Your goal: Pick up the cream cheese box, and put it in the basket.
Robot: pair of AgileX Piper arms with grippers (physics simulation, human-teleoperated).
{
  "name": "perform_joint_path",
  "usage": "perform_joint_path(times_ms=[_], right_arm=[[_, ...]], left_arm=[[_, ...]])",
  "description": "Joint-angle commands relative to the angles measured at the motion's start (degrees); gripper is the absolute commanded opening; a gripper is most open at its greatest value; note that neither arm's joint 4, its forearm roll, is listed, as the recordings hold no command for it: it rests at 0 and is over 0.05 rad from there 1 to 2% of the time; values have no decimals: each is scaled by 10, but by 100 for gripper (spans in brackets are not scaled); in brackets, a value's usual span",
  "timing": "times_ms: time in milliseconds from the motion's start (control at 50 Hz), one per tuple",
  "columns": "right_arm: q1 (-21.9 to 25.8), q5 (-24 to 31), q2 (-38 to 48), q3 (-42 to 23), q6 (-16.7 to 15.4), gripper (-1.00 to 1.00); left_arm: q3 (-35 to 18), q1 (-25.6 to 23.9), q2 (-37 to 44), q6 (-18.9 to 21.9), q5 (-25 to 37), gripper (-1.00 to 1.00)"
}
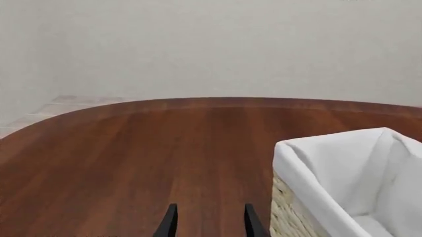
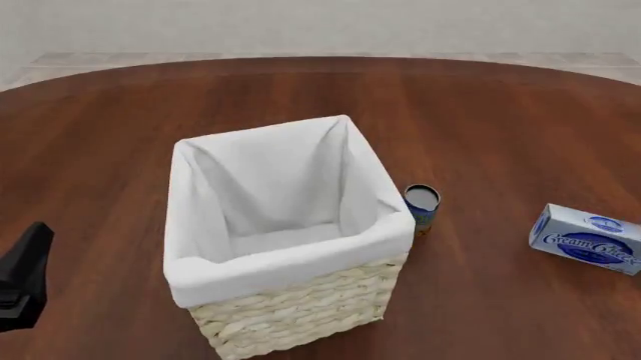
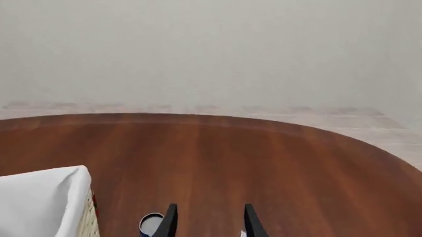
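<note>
The cream cheese box (image 2: 589, 240) lies on its side on the table at the right, white and light blue with a dark blue oval logo. The basket (image 2: 290, 259) stands in the middle, woven wicker with a white liner, and nothing shows inside it. My left gripper (image 1: 211, 224) is open and empty over bare table, with the basket (image 1: 310, 177) beside it. A dark part of it (image 2: 25, 277) shows at the front view's left edge. My right gripper (image 3: 209, 224) is open and empty; it is out of the front view. The box is out of the left wrist view, and only a small white bit of it shows at the bottom edge of the right wrist view.
A small round blue can (image 2: 422, 206) with a grey top stands just right of the basket, between it and the box. It also shows in the right wrist view (image 3: 151, 224) by the basket's corner (image 3: 53, 192). The brown wooden table (image 2: 481, 112) is round-edged.
</note>
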Motion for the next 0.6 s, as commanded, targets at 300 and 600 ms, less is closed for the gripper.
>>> perform_joint_path(times_ms=[300,600], right_arm=[[-82,134,214,-201,-96,100],[-123,192,350,-272,-200,100]], left_arm=[[-5,-17,-21,-2,19,100],[-40,-21,-22,-27,42,100]])
